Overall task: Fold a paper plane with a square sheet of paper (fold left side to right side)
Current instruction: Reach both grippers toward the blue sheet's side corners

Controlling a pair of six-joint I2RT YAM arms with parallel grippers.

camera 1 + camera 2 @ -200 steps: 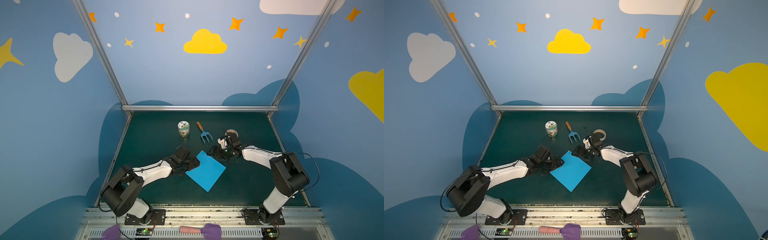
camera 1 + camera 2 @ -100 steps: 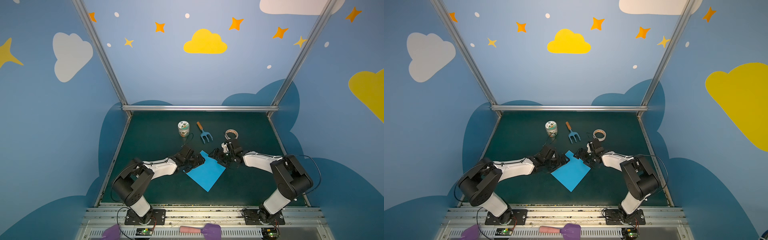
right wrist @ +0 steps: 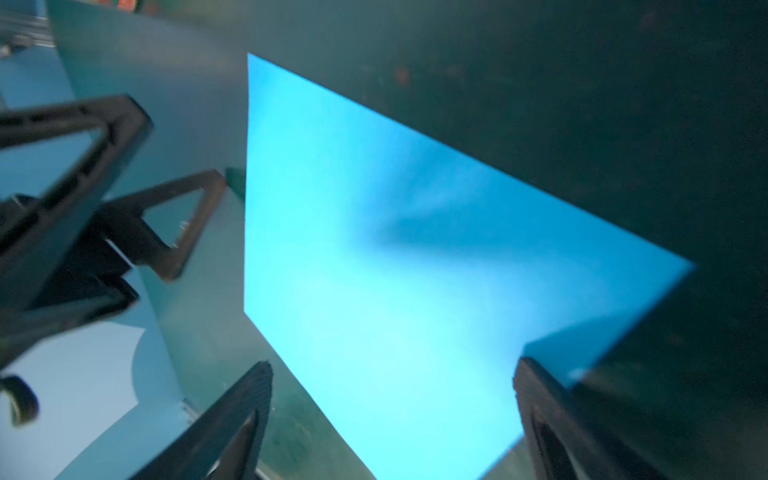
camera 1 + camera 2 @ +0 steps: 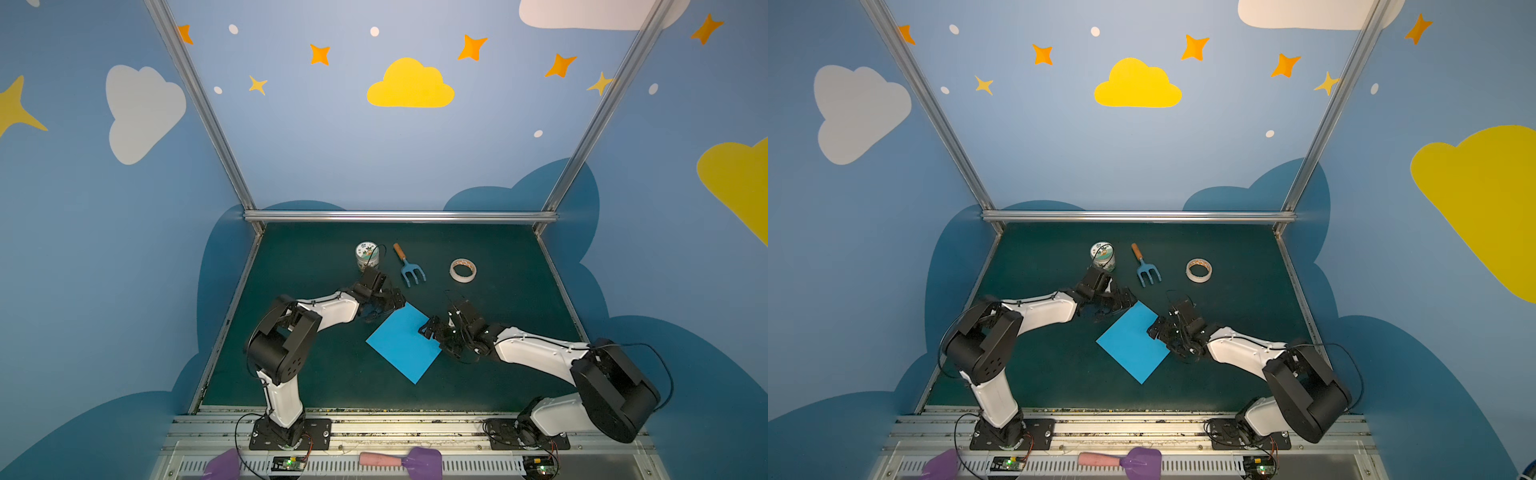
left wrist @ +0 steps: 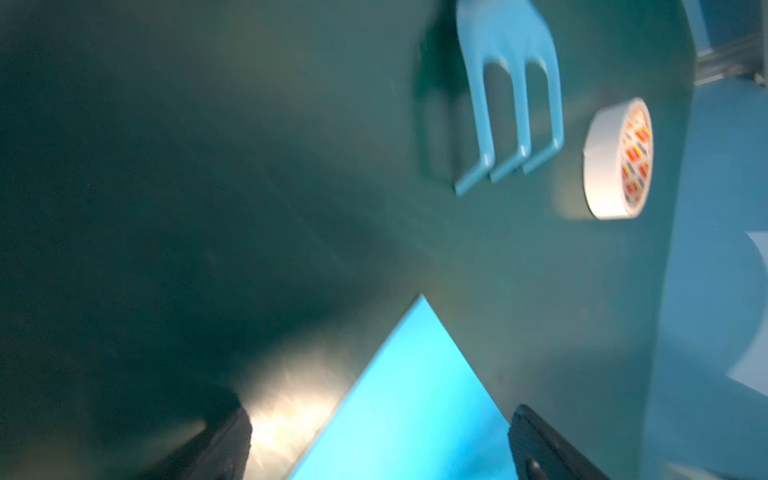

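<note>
Here, both jaws are shown spread wide and empty: the left gripper [image 4: 395, 300] at the far corner of the square sheet of paper [image 4: 401, 345], the right gripper [image 4: 428, 331] over its right corner, contact perhaps made, though blur hides it. The flat sheet may be pushed askew by a fingertip rather than lifted, and a crooked crease produced. A dark green mat [image 4: 316, 374] is enclosed by cloud-painted blue walls [image 4: 374, 166].

Top views: bright, even, sharp | wrist views: dim, motion-blurred, corners dark | glare patch on mat [image 5: 286, 415]
</note>
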